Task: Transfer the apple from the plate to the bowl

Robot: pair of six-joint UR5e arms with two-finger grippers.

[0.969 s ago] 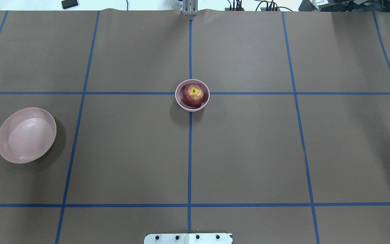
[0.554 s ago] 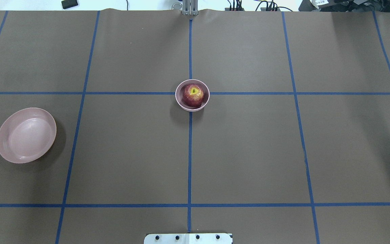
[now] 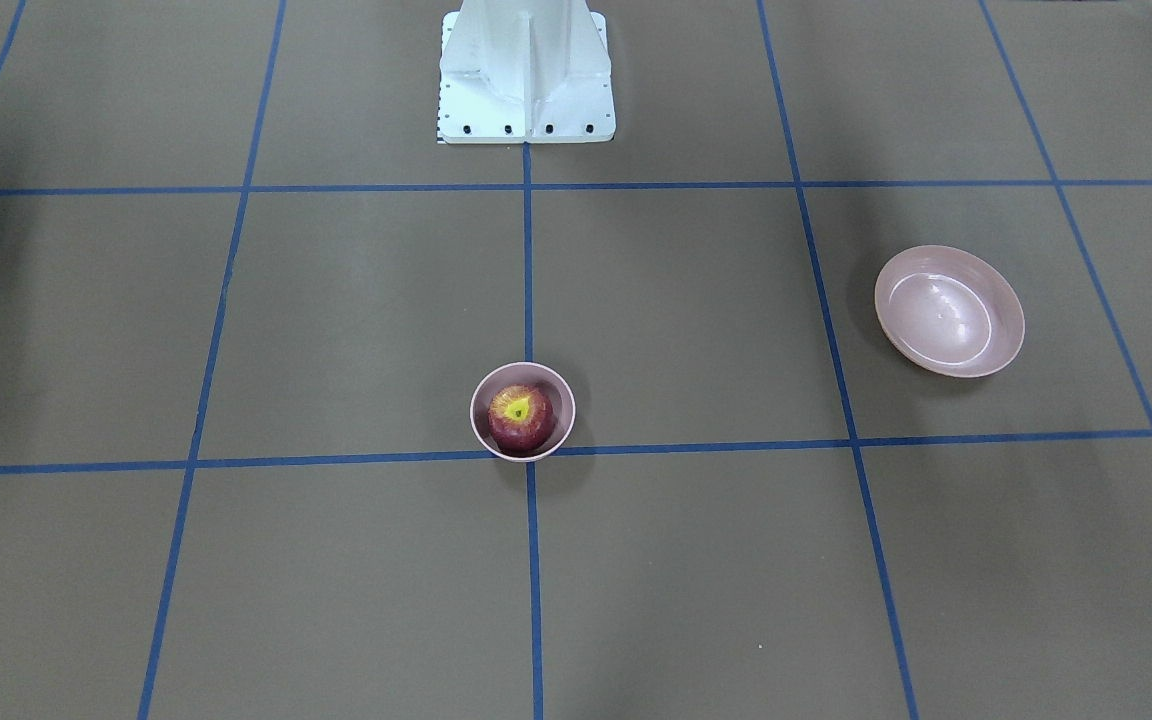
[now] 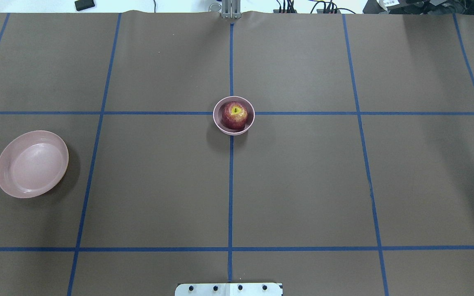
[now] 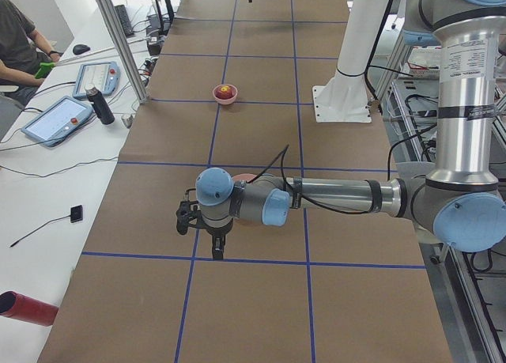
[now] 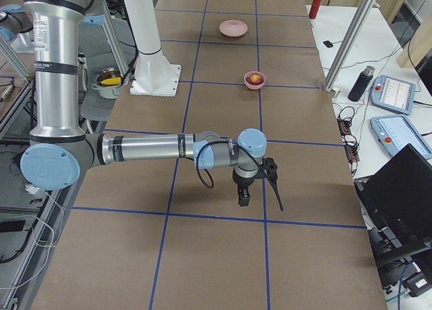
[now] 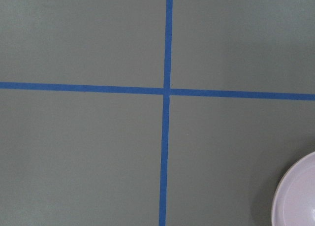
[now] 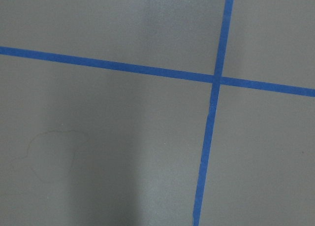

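Note:
The dark red apple with a yellow stem patch sits in the small deep pink bowl at the table's centre; it also shows in the front view inside the bowl. The wide shallow pink plate lies empty at the left; its rim shows in the left wrist view. My left gripper hangs over the table beside the plate. My right gripper hangs over the far right of the table. Both show only in the side views, so I cannot tell whether they are open or shut.
Blue tape lines cross the brown table cover. The robot's white base stands at the near edge. A person, tablets and a bottle are on the white desk past the far edge. A red cylinder lies at the left end.

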